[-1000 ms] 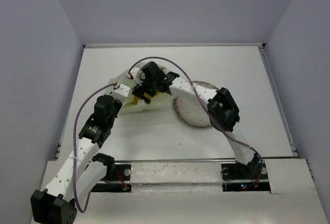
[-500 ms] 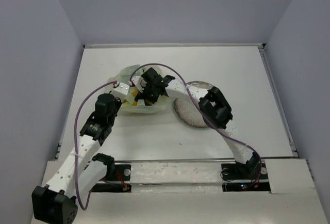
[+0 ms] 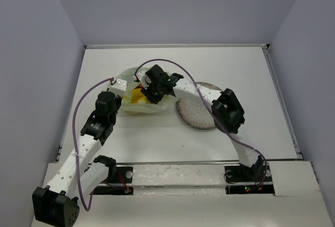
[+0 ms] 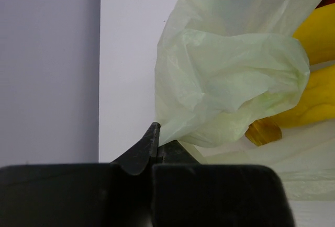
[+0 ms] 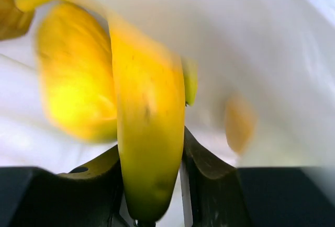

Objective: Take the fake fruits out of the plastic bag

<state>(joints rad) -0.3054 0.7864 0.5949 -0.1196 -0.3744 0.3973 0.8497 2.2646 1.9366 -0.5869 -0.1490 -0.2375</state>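
Note:
The pale yellow-green plastic bag (image 3: 135,106) lies crumpled left of the table's middle. My left gripper (image 4: 156,139) is shut on a fold of the bag's (image 4: 230,75) edge at its left side. My right gripper (image 5: 152,185) reaches into the bag's mouth from the right, and its fingers (image 5: 209,169) press both sides of a yellow banana (image 5: 149,127). A round yellow-orange fruit (image 5: 76,86) lies blurred just left of the banana. In the left wrist view, yellow fruits (image 4: 314,96) and an amber piece (image 4: 264,132) show past the bag's film. From above, my right gripper (image 3: 153,87) covers most of the fruits (image 3: 137,96).
A round grey speckled plate (image 3: 196,114) lies on the white table just right of the bag, partly under my right forearm. Purple cables loop over both arms. Grey walls close in the table on the left, right and back.
My right gripper's jaws have come together onto the banana inside the bag. My left gripper has pulled the bag's edge up and to the left, and more yellow now shows.

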